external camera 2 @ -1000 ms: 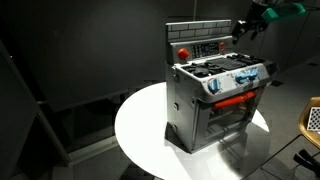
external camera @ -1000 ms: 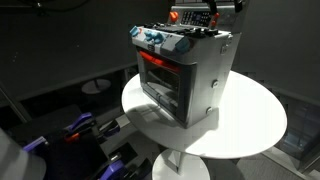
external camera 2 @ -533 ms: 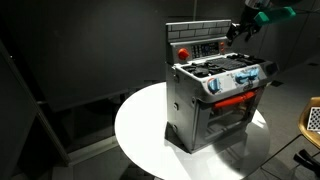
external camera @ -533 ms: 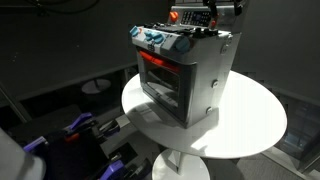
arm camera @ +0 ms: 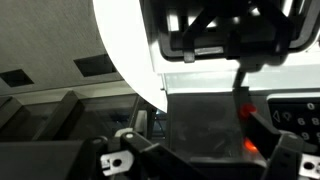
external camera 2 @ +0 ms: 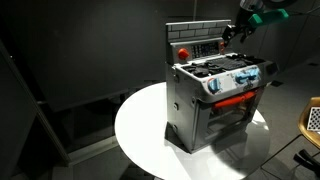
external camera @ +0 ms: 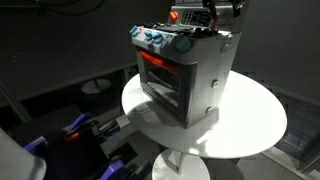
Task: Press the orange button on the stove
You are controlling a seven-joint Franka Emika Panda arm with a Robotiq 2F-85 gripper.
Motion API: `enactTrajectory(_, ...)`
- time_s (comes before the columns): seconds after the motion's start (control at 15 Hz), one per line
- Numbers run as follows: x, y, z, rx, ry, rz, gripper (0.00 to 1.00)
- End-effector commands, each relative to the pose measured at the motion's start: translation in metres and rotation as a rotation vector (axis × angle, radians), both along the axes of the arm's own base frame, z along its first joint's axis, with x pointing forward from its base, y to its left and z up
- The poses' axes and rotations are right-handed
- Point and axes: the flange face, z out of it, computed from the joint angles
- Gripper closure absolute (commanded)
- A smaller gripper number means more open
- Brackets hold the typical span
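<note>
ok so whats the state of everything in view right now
stove: upright on the table, door shut, handle red
orange button: gripper fingertip at it
gripper: up by the back panel, open or shut unclear

text: some keypad digits | labels: none | brands: none

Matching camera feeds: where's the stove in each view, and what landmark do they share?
Exterior view: stove at centre, door facing lower left.
Exterior view: stove right of centre, door facing lower right.
Wrist view: stove seems to fill the upper right, close up and cropped.
Shared landmark: the round white table under it.
</note>
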Motion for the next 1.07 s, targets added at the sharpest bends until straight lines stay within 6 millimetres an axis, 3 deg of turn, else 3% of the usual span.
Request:
enactTrajectory(0.0, 0.011, -0.001, 0.005, 0.003, -0.007, 0.002, 0.00)
enactTrajectory(0.4, 0.013, -0.002, 0.006, -0.005, -0.006, 0.010, 0.00)
enactTrajectory(1.0, -0.024, 0.012, 0.024, 0.057, 0.037, 0.009, 0.00)
